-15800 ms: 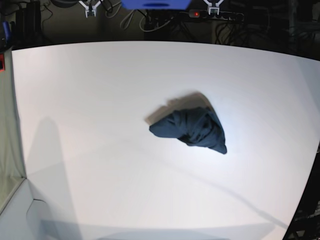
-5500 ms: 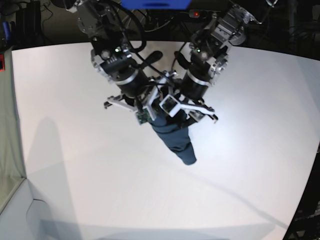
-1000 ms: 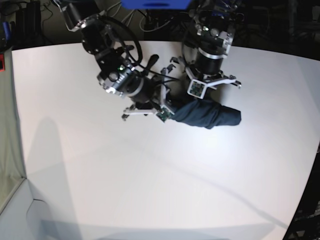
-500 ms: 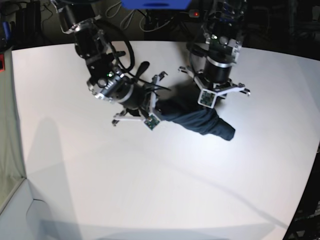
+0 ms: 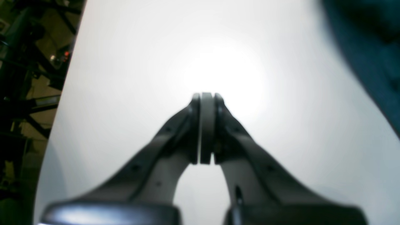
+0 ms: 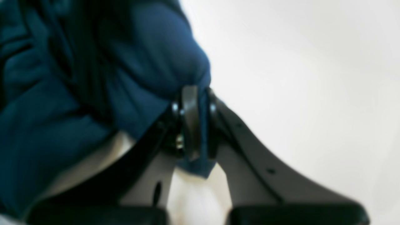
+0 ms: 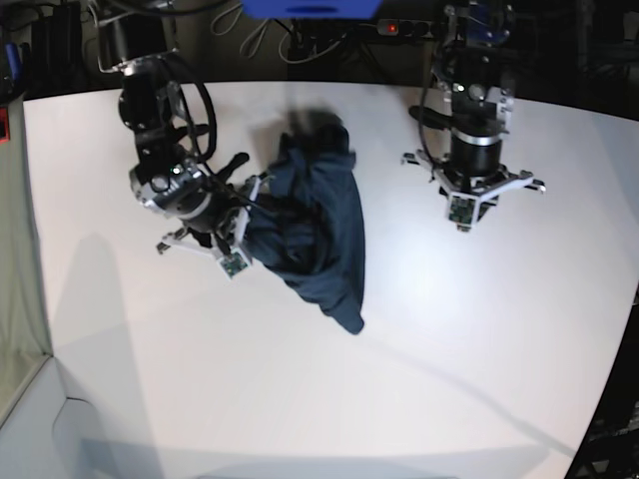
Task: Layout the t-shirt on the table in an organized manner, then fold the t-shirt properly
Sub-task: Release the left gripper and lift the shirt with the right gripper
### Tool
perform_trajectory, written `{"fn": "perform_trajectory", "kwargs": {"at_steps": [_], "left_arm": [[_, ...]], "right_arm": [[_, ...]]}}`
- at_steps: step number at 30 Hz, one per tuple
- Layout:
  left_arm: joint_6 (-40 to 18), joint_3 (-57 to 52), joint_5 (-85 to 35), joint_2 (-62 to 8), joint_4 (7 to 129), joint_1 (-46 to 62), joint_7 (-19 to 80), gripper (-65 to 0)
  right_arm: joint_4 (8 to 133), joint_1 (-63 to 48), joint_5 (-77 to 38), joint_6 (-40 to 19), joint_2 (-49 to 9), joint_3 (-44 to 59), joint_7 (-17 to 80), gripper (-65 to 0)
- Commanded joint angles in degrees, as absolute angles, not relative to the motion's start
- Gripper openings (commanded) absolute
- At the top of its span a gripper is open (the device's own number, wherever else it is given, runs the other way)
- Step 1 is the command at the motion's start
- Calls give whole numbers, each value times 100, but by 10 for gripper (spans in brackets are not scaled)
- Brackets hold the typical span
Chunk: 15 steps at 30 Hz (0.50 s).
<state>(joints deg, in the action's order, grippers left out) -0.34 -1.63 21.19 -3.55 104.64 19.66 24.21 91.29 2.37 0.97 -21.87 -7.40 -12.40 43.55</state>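
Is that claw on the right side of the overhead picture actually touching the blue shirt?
Apart. In the left wrist view the left end effector is shut on nothing, with the t-shirt off to one side; the base view shows bare table between them.

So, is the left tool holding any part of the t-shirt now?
No, in the left wrist view the left tool is shut on nothing, and the t-shirt lies apart from it on the table.
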Motion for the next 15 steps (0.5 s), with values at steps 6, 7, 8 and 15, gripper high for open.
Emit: {"fn": "perform_trajectory", "kwargs": {"at_steps": [6,7,8,15], "left_arm": [[-31,-127,2141,-330,10545,1938,2290,-644],[-31,-119,2141,-330,10545,1938,2290,-644],[-31,-119,2141,-321,10545,1938,2290,-644],[-31,356,2141,-101,10536,1965,2299,-644]], "right_arm": [[9191,312,-4,-2193,-796,-1156,4040,-650],[9191,312,-4,-2193,-796,-1156,4040,-650],[9191,312,-4,-2193,-796,-1156,4040,-650],[9297,312,-4,-2193,-787,-1147,4040,-650]]}}
